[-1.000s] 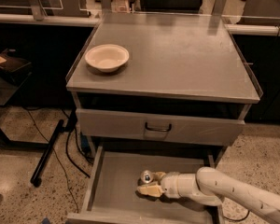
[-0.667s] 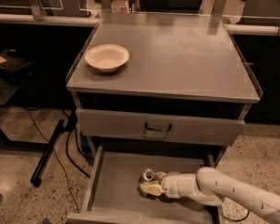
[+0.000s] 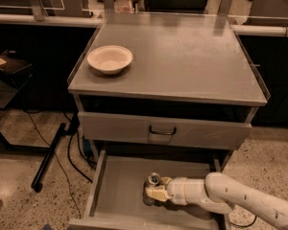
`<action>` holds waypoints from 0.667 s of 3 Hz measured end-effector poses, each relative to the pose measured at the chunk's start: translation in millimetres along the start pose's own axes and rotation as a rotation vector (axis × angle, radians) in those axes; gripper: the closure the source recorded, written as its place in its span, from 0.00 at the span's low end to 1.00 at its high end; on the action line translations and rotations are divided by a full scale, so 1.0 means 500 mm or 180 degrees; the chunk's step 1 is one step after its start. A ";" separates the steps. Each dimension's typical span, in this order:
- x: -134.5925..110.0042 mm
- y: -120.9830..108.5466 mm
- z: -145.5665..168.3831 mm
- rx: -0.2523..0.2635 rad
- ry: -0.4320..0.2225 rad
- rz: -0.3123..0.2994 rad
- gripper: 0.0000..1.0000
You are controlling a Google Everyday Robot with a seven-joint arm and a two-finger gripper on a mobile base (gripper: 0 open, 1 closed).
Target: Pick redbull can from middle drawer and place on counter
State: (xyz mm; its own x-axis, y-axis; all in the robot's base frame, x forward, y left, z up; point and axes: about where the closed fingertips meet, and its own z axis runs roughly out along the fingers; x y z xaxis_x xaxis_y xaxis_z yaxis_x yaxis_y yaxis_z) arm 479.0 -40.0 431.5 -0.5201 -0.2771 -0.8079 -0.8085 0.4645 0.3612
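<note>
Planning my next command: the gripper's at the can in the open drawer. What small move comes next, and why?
Probably a short straight lift: the gripper is at the redbull can, which stands upright on the open drawer floor, and the counter sits well above.

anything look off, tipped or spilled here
Nothing stands out. The can looks upright in the open drawer, with the pincer right at it. The bowl sits right way up on the counter, and no spill shows.
</note>
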 end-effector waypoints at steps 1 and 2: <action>-0.039 0.045 -0.046 0.0048 -0.0031 0.0029 1.00; -0.107 0.099 -0.113 0.0145 0.0005 -0.0028 1.00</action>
State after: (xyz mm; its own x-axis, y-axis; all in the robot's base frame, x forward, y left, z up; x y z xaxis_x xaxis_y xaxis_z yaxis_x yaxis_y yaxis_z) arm 451.3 -49.8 518.7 -0.5136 -0.2826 -0.8102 -0.7998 0.4998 0.3326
